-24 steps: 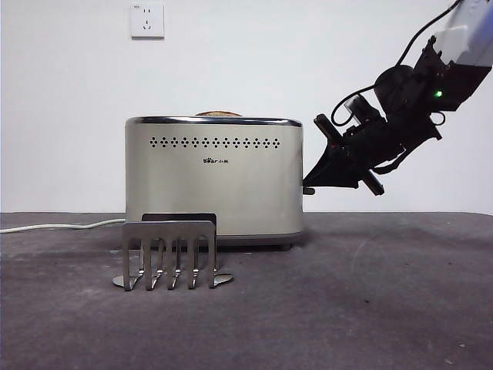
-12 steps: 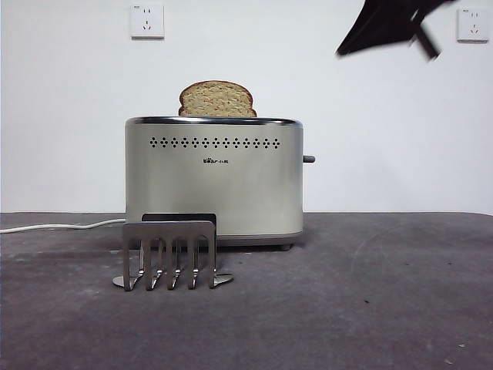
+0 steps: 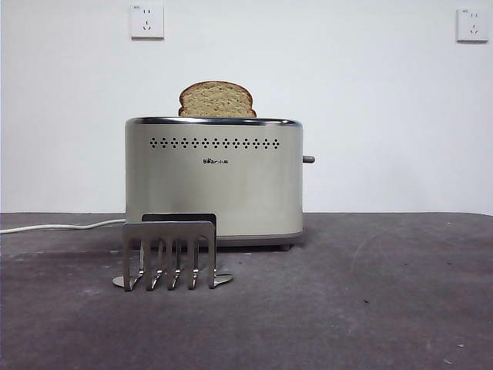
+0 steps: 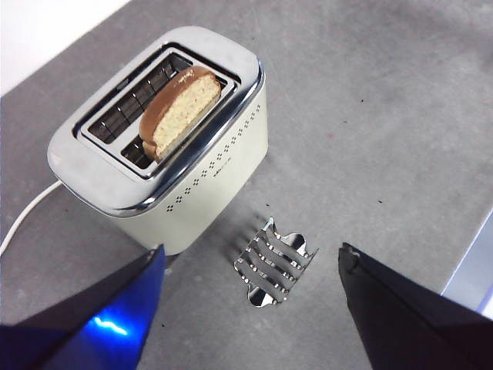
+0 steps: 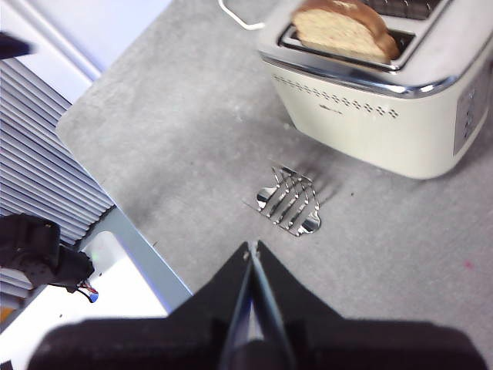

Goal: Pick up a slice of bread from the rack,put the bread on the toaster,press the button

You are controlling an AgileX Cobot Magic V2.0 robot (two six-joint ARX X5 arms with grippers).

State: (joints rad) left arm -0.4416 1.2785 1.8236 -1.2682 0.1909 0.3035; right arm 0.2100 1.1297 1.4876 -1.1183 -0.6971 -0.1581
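The cream-silver toaster [image 3: 214,181] stands mid-table, and the slice of bread [image 3: 217,100] sticks up from its slot, domed top well above the chrome rim. The button [image 3: 308,159] juts from the toaster's right narrow side, high up. The low grey rack [image 3: 169,254] stands in front of the toaster with nothing in its slots. Neither gripper shows in the front view. My left gripper [image 4: 251,250] hangs open high above the rack [image 4: 273,262] and the toaster [image 4: 154,146]. My right gripper [image 5: 252,247] is shut on nothing, high above the rack [image 5: 289,200], with the bread [image 5: 343,29] beyond it.
A white power cord [image 3: 62,227] runs left from behind the toaster. Two wall sockets [image 3: 147,21] [image 3: 471,25] sit on the white wall behind. The table's edge [image 5: 115,208] and arm hardware [image 5: 38,247] show beside it.
A second ago a gripper was at the button with the bread sunk in the slot. The bread and button have since risen, and the arm has lifted up out of the front view.
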